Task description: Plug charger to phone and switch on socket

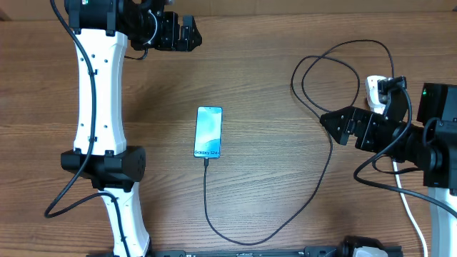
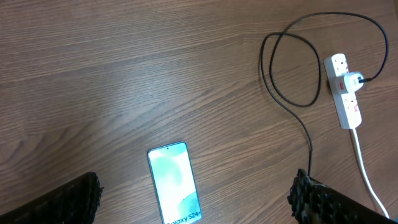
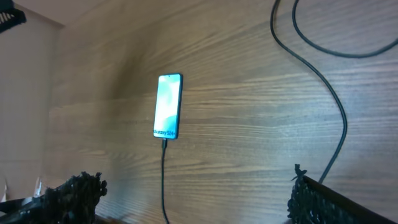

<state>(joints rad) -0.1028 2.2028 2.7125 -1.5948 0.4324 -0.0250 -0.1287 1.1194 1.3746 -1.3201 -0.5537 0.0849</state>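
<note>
Loops of charger (image 1: 205,189) lie near my right tool (image 1: 334,127), open and empty like my left tool (image 1: 193,33); a snag could unplug the phone (image 1: 208,132).

Overhead: white elongated power strip (image 1: 372,89) mostly hidden under right arm (image 1: 400,132), one end showing. Left wrist: slim smartphone w/ light-blue screen (image 2: 175,180) cut off by btm edge; strip's switch positions too small to tell (hidden altogether overhead). Right wrist: thin black charger cable (image 3: 163,180) runs off btm edge.
</note>
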